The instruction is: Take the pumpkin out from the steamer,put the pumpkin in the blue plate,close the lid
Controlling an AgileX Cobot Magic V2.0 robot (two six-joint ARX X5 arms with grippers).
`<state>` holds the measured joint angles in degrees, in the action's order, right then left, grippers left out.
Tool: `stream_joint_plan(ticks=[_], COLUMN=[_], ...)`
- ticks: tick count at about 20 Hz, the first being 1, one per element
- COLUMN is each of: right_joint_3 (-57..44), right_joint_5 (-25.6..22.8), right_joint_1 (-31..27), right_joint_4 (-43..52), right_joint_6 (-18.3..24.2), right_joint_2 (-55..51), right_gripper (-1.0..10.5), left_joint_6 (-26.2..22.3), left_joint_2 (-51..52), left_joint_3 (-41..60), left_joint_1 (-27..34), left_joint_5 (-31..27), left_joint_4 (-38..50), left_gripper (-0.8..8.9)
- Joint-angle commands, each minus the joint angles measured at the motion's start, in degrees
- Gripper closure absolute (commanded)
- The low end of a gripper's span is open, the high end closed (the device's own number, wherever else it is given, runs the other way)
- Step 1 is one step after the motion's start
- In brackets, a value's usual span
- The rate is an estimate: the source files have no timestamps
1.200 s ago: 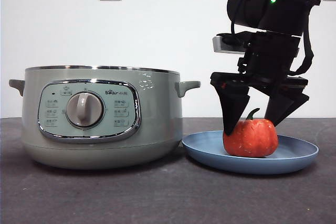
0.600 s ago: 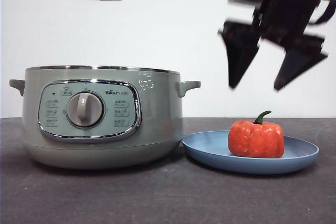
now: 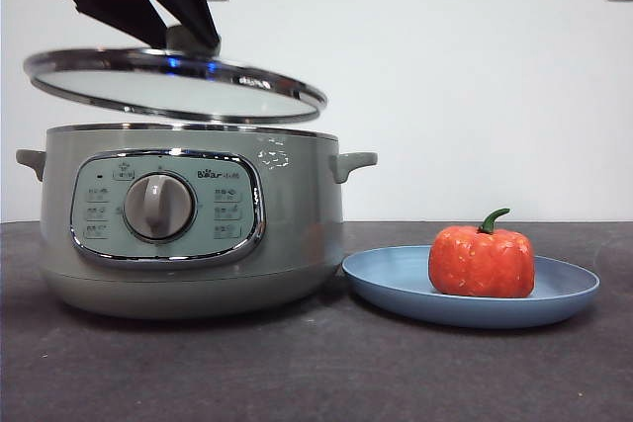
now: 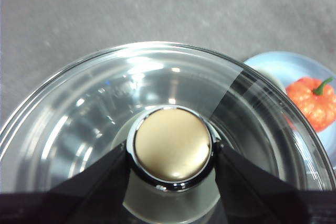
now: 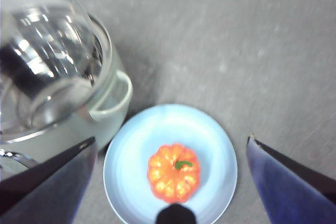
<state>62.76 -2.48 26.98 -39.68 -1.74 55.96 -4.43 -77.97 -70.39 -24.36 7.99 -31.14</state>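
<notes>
Orange pumpkin (image 3: 482,262), one, sits in the one blue plate (image 3: 396,284) just beside the one steamer (image 3: 188,219). Left gripper (image 4: 170,156) clamps the knob of the one lid (image 3: 173,86), tilted just above the pot. Right gripper (image 5: 170,182) spread wide, high over the pumpkin.

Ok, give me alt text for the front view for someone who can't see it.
The left gripper holds a glass lid tilted just above a pale green pot. Beside the pot, an orange pumpkin sits on a blue plate.
</notes>
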Motion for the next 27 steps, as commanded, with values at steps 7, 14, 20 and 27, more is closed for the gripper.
stream_joint_plan(ticks=[7, 14, 20, 27], right_joint_3=[-0.4, -0.4, -0.4, -0.4], right_joint_5=[-2.6, -2.5, -2.4, -2.4], right_joint_1=[0.0, 0.0, 0.0, 0.0], right_joint_4=[-1.8, -2.9, -3.3, -4.6], right_joint_6=[-1.0, -1.4, -1.4, -1.4], right_joint_2=[-4.5, -4.7, -4.7, -4.7], right_gripper=[4.7, 4.7, 4.7, 4.7], left_joint_6=[1.2, -0.1, -0.1, -0.1], left_joint_2=[-3.5, -3.9, -5.6, -6.7], left_joint_3=[-0.2, -0.2, -0.2, -0.2], left_joint_1=[-0.7, -0.7, -1.2, -2.0], left_joint_5=[2.6, -0.9, 0.2, 0.2], left_joint_4=[2.3, 3.0, 2.4, 1.3], left_gripper=[8.22, 8.22, 8.22, 7.83])
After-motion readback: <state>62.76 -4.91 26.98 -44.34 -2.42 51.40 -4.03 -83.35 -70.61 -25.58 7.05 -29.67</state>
